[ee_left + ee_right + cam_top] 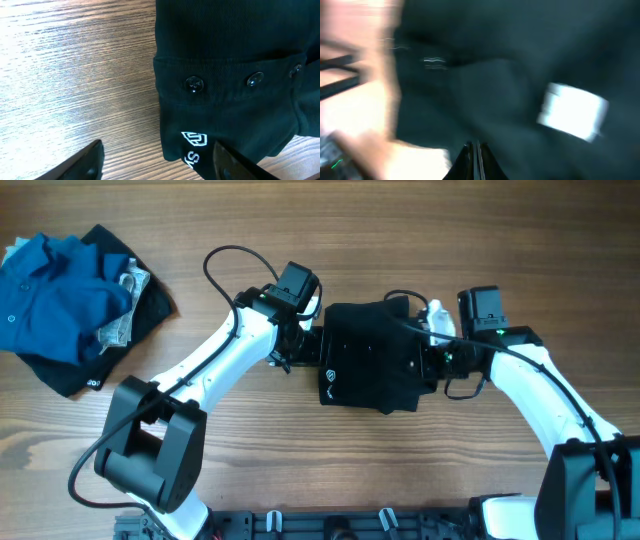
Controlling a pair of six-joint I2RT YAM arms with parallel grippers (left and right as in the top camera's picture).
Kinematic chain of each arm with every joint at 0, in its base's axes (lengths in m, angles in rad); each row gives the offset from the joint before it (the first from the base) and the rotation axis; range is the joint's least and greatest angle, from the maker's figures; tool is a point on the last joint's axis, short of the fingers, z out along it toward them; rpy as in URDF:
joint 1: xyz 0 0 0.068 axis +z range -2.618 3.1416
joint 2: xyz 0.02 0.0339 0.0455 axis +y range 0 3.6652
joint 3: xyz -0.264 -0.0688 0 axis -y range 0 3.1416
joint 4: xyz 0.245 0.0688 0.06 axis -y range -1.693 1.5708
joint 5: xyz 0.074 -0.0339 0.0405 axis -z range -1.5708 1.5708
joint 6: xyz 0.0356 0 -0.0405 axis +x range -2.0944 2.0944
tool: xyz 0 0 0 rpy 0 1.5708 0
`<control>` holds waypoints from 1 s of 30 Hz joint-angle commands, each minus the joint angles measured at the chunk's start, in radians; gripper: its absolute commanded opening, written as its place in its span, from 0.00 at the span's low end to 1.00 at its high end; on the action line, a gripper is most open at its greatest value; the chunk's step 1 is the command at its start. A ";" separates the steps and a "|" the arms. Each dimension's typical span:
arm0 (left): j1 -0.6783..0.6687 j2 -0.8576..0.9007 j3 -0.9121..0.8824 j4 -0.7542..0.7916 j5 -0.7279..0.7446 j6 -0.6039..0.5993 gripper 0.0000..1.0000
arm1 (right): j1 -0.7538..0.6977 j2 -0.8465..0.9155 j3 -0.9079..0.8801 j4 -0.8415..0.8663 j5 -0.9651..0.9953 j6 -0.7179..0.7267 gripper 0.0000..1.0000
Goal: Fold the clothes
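A black garment [370,355], folded into a rough square with a small white logo, lies mid-table. My left gripper [300,352] is open at its left edge. In the left wrist view [157,155] the fingers straddle the garment's [225,40] buttoned corner with the white logo, one finger over wood and one over cloth. My right gripper [432,360] is at the garment's right edge. In the blurred right wrist view its fingers [475,150] are shut over dark cloth [495,75] with a white label [572,110]. I cannot tell if cloth is pinched.
A pile of unfolded clothes lies at the far left: a blue shirt [55,295] on top of a black garment [150,305], with a bit of grey patterned cloth [122,325]. Bare wooden table [300,470] lies in front of the arms.
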 commanded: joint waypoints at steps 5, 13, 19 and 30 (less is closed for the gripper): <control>0.010 0.006 -0.008 0.142 -0.015 -0.026 0.80 | 0.024 0.022 0.002 0.136 0.072 0.132 0.04; 0.133 0.033 -0.008 0.233 0.256 -0.084 0.95 | 0.032 0.322 0.002 0.114 0.318 0.467 0.04; 0.140 0.137 -0.008 0.193 0.467 0.151 0.95 | 0.032 0.389 0.002 0.108 0.286 0.463 0.04; 0.051 0.354 -0.008 0.283 0.702 0.370 0.88 | 0.032 0.389 0.002 0.109 0.278 0.456 0.04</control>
